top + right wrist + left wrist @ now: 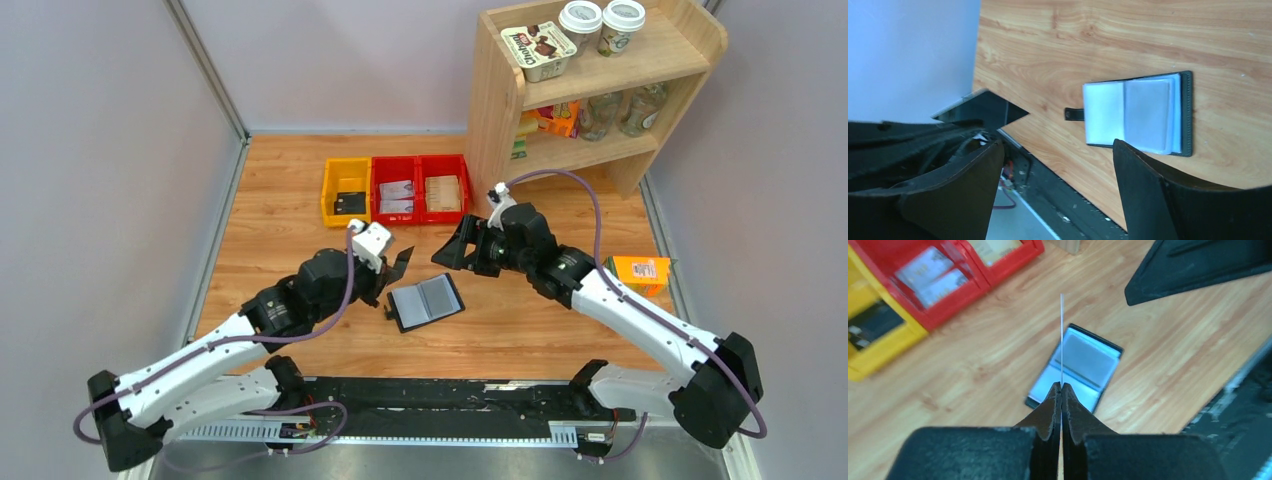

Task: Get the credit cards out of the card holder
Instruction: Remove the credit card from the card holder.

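Currently: card holder (427, 301), open flat with its lining up, on the bench (300, 180). Long axis runs left to right, strap tab toward the left arm. It lies between the two pincers, on the side toward the bases.
- Left pincer (1061, 388): clamped on one credit card (1061, 340), seen edge-on, just beside the holder's tab end.
- Right pincer (1058, 145): wide, empty, near the opposite end, and probably the free arm for any further card.

Grey walls (100, 150) enclose wooden table (280, 200), corner shelf (497, 110).
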You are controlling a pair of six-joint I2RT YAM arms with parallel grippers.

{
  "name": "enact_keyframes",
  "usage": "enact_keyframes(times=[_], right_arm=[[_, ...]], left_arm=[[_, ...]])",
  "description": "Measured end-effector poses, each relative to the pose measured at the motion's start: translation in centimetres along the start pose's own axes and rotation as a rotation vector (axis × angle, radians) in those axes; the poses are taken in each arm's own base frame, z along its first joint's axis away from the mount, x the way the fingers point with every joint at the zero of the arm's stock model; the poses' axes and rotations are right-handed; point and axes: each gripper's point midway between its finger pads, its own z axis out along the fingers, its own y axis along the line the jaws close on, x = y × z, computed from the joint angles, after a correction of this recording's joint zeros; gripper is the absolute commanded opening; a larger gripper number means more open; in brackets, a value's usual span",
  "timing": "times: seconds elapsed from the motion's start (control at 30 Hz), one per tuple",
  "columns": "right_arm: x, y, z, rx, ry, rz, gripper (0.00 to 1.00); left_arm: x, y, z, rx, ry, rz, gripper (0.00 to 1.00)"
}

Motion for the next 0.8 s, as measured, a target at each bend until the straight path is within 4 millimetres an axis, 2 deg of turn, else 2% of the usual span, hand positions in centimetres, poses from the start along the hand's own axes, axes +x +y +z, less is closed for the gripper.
enact_keyframes(times=[0.3,0.47,0.57,0.7,0.8], right_arm=[[-2.3,3.1,-2.4,-0.050,-0.083,0.191,0.85],[-2.4,3.4,-2.5,-0.053,-0.079,0.250,0.82],[-2.2,3.5,-2.2,-0.056,-0.063,0.283,0.79],[-1.9,3.6,-1.5,-0.062,-0.042,0.317,0.68],[-1.8,3.7,-1.0,-0.072,-0.034,0.334,0.50]], left_arm=[[-1.5,-2.0,1.1,-0.147,-0.014,0.577,0.00],[-2.5,-2.6,1.8,-0.223,-0.035,0.778,0.00],[-3.2,-2.8,2.1,-0.250,-0.054,0.843,0.00],[-4.0,-3.5,2.5,-0.262,-0.082,0.896,0.00],[-4.0,-4.1,3.0,-0.258,-0.083,0.927,0.00]])
